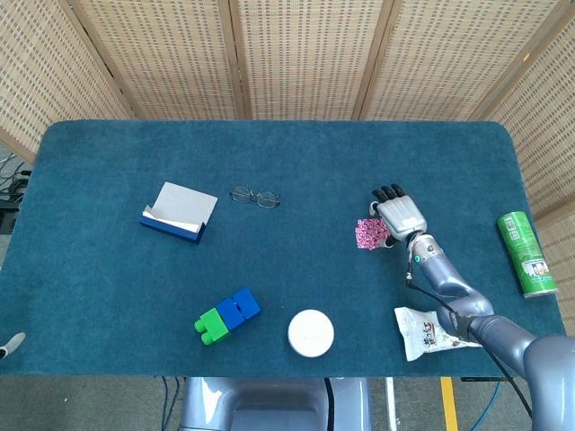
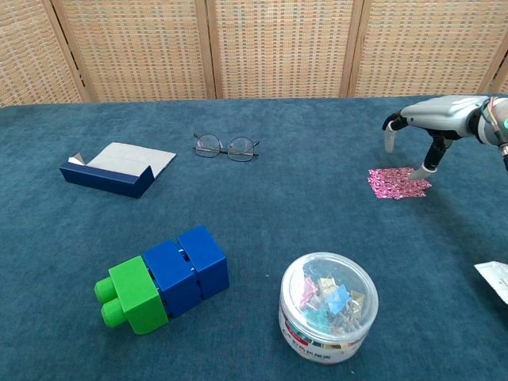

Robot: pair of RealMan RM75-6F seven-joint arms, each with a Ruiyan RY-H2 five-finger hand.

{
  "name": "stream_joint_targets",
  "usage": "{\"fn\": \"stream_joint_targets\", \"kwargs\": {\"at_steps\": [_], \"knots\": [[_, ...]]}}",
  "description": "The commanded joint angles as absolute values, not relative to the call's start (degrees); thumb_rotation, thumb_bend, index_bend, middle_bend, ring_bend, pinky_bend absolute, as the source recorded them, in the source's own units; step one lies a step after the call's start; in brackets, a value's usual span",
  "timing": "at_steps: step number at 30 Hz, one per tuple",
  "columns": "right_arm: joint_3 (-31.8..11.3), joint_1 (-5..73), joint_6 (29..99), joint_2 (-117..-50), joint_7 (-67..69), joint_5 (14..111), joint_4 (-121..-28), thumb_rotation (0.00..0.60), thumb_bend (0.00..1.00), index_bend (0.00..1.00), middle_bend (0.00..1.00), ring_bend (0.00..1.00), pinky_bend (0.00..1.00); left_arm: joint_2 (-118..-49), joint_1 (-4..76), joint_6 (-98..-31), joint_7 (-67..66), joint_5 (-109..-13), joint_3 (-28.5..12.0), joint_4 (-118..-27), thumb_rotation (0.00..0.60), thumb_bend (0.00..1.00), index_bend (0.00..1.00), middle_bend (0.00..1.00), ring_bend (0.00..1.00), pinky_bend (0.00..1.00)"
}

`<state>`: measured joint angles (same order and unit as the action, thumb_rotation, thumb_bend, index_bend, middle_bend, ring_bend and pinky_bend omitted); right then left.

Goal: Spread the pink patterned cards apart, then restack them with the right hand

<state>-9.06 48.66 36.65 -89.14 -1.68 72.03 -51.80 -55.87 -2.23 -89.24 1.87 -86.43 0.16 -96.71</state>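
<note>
Stack of pink patterned cards [image 2: 398, 182] lying flat on the blue felt table [image 1: 287, 269] right of centre, long axis roughly left–right in the chest view. Right hand [image 2: 429, 127] arches above it, fingers spread downward, holding nothing; one fingertip [image 2: 427, 167] hovers just above the stack's right part.

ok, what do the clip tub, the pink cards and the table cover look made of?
Clip tub: clear glossy plastic; the clips show through the wall. Pink cards: thin printed paper or card, probably; they lie flat, finish unclear. Table cover: teal felt or short-pile cloth, matte and fuzzy, no glare.
</note>
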Motion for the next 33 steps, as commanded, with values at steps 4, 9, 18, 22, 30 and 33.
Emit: {"fn": "stream_joint_targets", "kwargs": {"at_steps": [4, 9, 18, 22, 30, 33], "knots": [[-10.7, 43.0, 46.6, -82.6, -4.2, 69.8, -62.4, 0.6, 0.26, 0.31, 0.1, 0.0, 0.0, -56.4, -1.9, -88.9, 1.4, -86.4, 0.0, -96.8, 0.6, 0.06, 0.0, 0.0, 0.0, 0.0], [-10.7, 39.0, 52.5, -78.0, -7.2, 68.6, -70.0, 0.6, 0.26, 0.31, 0.11, 0.0, 0.0, -56.8, -1.6, -88.6, 0.5, -85.9, -0.4, -96.7, 0.6, 0.06, 0.0, 0.0, 0.0, 0.0], [-9.2, 29.5, 66.3, -70.8, -11.2, 68.5, -83.9, 0.6, 0.31, 0.31, 0.12, 0.0, 0.0, -57.8, -0.7, -87.1, -0.6, -84.5, -1.1, -96.7, 0.6, 0.06, 0.0, 0.0, 0.0, 0.0], [-8.3, 24.9, 73.6, -69.4, -11.2, 69.9, -87.7, 0.6, 0.31, 0.31, 0.13, 0.0, 0.0, -58.0, -0.5, -86.9, -0.4, -85.1, -0.7, -97.0, 0.6, 0.06, 0.0, 0.0, 0.0, 0.0], [-4.4, 17.0, 82.9, -67.4, -12.1, 74.2, -92.2, 0.6, 0.31, 0.31, 0.13, 0.0, 0.0, -58.6, -0.6, -87.3, 0.4, -87.3, 0.2, -97.1, 0.6, 0.06, 0.0, 0.0, 0.0, 0.0], [-3.5, 15.1, 84.7, -67.3, -11.9, 75.3, -92.9, 0.6, 0.31, 0.31, 0.13, 0.0, 0.0, -58.6, -0.7, -87.7, 0.5, -88.7, 0.8, -97.3, 0.6, 0.06, 0.0, 0.0, 0.0, 0.0]]}}
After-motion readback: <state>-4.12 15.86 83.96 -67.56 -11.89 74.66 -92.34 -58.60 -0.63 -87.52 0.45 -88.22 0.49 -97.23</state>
